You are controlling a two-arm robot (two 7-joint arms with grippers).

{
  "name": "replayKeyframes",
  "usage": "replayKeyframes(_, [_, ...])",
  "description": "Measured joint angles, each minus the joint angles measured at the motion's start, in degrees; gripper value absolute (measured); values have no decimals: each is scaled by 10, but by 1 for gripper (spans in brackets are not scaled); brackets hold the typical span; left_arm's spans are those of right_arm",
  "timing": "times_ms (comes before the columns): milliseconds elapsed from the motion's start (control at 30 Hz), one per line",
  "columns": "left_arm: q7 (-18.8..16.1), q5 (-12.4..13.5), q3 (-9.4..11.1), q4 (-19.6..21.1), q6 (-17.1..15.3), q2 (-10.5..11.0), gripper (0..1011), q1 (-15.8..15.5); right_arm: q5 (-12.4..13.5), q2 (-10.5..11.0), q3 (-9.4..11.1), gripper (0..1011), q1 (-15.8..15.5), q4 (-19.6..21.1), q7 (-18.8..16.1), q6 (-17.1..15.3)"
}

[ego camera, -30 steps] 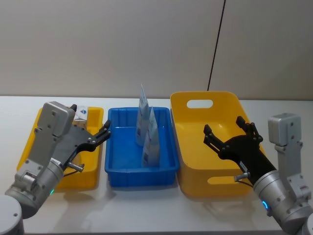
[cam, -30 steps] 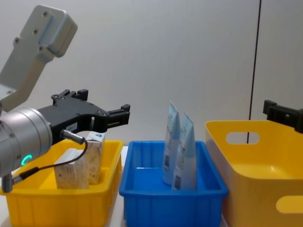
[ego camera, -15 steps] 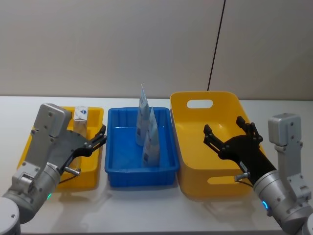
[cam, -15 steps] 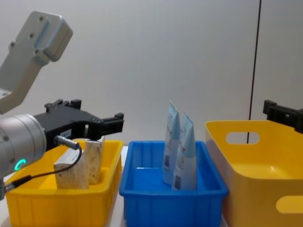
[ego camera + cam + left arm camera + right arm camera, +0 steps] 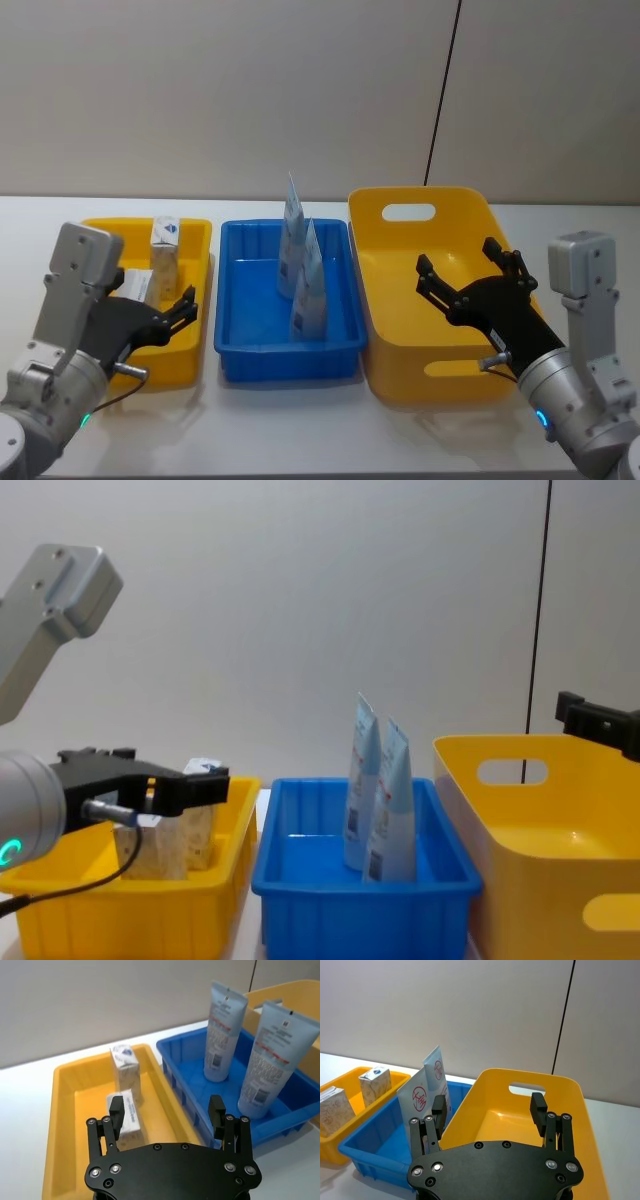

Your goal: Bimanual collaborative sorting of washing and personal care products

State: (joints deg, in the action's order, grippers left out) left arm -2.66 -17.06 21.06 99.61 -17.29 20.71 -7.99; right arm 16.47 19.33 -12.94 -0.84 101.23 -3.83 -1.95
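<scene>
Head view: the left claw (image 5: 183,310) is hovering spread and empty over the near part of the small yellow tray (image 5: 170,372). In that tray the small carton (image 5: 165,255) is standing with the floral pack (image 5: 135,285) just beside it, and the two tubes (image 5: 300,265) are leaning upright in the blue tray (image 5: 285,355). The right claw (image 5: 457,257) is hanging spread and empty over the big yellow bin (image 5: 420,375). Wrist views: each claw is showing a clear gap between its fingers and gripping nothing. Chest view: every product is sitting in a tray, but the big yellow bin is still empty, so the sorting is not looking done, and the next move is probably calling for lowering the left claw to grasp a carton while the right stays still.
</scene>
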Motion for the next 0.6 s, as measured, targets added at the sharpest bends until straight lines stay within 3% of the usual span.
replayKeyframes(300, [-8, -19, -18, 7, -57, -6, 1001, 4, 0, 0, 0, 1002, 0, 0, 0, 0])
replayKeyframes(600, [-4, -28, -28, -9, -76, -12, 1001, -6, 0, 0, 0, 1002, 0, 0, 0, 0])
